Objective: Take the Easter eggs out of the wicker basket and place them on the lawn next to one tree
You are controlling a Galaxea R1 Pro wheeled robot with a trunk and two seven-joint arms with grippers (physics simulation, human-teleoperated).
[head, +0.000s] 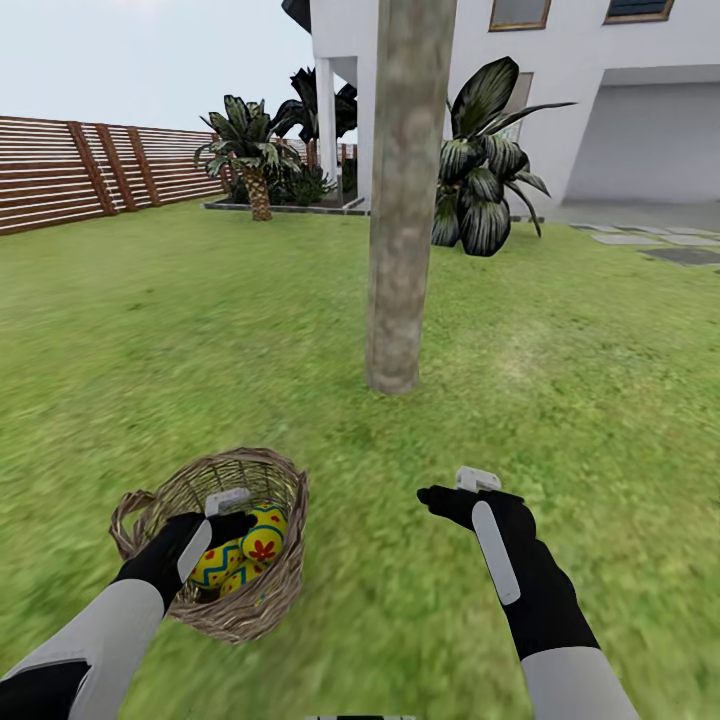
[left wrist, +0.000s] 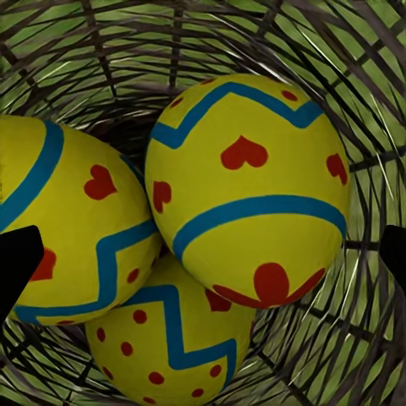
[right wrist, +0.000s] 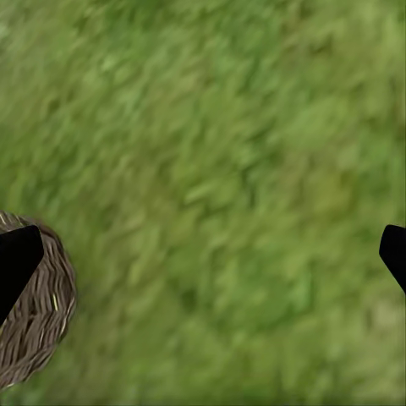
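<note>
**Mia:** Down near the robot, on the left, the wicker basket [head: 240,600] sits on the lawn [head: 560,400]. All three Easter eggs [left wrist: 245,190] are still inside it, bunched up and touching.

**Sam:** Where is the left gripper [head: 225,510]?

**Mia:** Right over the eggs, spread wide with nothing in it. The right gripper [head: 465,492] hangs over bare grass, to the right of the basket, spread wide and empty too.

**Sam:** Will the eggs be easy to pick up?

**Mia:** I think they are hard, smooth and round, so they may slip. Best to pinch the top egg around its fat middle.

**Sam:** Any words on them?

**Mia:** No. Just blue zigzags, red hearts and dots. The tree [head: 405,200] stands farther off, behind the basket.
</note>
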